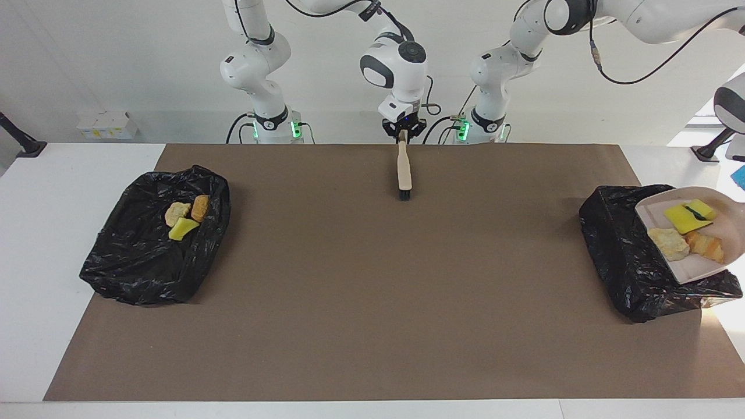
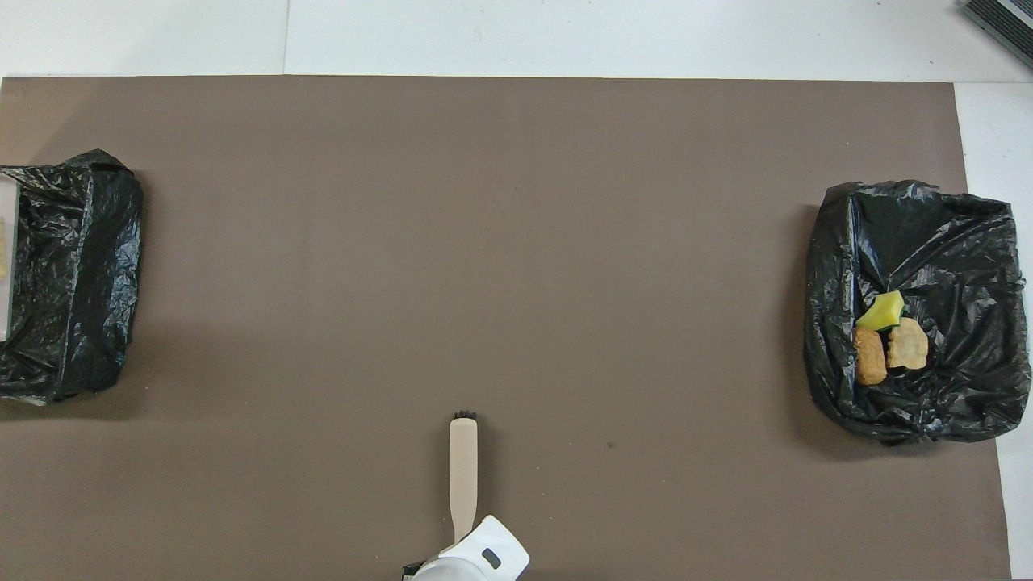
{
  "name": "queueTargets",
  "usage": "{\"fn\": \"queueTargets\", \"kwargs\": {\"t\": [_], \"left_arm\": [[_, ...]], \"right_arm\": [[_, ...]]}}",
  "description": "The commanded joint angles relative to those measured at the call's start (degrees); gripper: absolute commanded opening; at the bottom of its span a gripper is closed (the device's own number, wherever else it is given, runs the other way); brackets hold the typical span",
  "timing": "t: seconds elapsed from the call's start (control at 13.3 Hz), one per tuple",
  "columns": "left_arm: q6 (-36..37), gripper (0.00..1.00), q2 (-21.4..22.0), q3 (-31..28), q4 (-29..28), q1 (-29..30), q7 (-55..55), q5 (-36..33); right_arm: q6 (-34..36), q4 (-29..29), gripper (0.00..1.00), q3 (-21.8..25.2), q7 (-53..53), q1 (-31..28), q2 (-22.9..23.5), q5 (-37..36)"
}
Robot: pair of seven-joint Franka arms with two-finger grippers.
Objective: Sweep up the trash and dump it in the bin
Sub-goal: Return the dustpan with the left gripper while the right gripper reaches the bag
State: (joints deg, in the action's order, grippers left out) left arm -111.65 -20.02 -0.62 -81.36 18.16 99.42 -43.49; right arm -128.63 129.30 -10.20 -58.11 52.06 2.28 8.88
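A beige dustpan [image 1: 695, 265] hangs tilted over the black-bagged bin [image 1: 623, 250] at the left arm's end of the table. It carries three pieces of trash: a yellow sponge [image 1: 689, 214], a tan lump [image 1: 669, 244] and an orange-brown lump [image 1: 707, 247]. Its handle runs out of view, and so does my left gripper. From above only a sliver of the dustpan [image 2: 6, 258] shows by that bin [image 2: 73, 274]. My right gripper [image 1: 402, 129] is at the top of the brush [image 1: 403, 169] handle, with the bristles [image 2: 464, 415] pointing away from the robots.
A second black-bagged bin [image 1: 145, 256] stands at the right arm's end and holds three pieces of trash [image 1: 185, 218], also seen from above [image 2: 888, 339]. A brown mat [image 1: 372, 291] covers the table between the two bins.
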Motion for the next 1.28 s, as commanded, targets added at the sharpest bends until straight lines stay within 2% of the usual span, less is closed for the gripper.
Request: {"fn": "queueTargets", "kwargs": {"t": [0.0,0.15,0.3,0.53,0.75,0.91,1.13,1.21], "left_arm": [[0.1,0.00,4.0,-0.7,-5.6,-1.0,-3.7,-10.1],[1.5,0.00,4.8,-0.7,-5.8,-2.2,-3.9,-17.8],[0.9,0.00,7.1,-0.7,-6.5,-1.5,-4.1,-20.1],[1.3,0.00,10.3,-0.4,-6.6,-1.5,-3.6,-18.8],[4.8,0.00,10.7,-0.2,-6.5,-3.4,-3.5,-9.0],[5.5,0.00,10.6,-0.2,-6.7,-5.3,-3.7,-1.1],[5.5,0.00,11.8,-0.1,-10.1,-5.9,-5.8,16.3],[5.0,0.00,12.8,-0.2,-12.5,-5.9,-11.4,22.0]], "right_arm": [[-1.3,-0.5,0.54,-0.2,2.5,-1.0,0.6,1.2],[-0.7,-2.7,0.73,0.1,2.0,-1.2,1.9,1.1],[-0.7,-4.1,0.97,0.2,1.9,-3.4,2.4,0.1],[0.8,-4.5,1.00,0.3,3.4,-9.9,-2.0,-0.1],[9.6,-6.8,1.00,0.4,8.2,-16.8,-7.4,-0.3],[16.3,-9.8,1.00,0.5,10.7,-21.3,-9.3,-3.6],[23.6,-16.3,1.00,0.6,17.3,-29.5,-10.3,-5.6],[26.3,-19.5,1.00,0.5,20.9,-33.0,-10.2,-5.7]]}}
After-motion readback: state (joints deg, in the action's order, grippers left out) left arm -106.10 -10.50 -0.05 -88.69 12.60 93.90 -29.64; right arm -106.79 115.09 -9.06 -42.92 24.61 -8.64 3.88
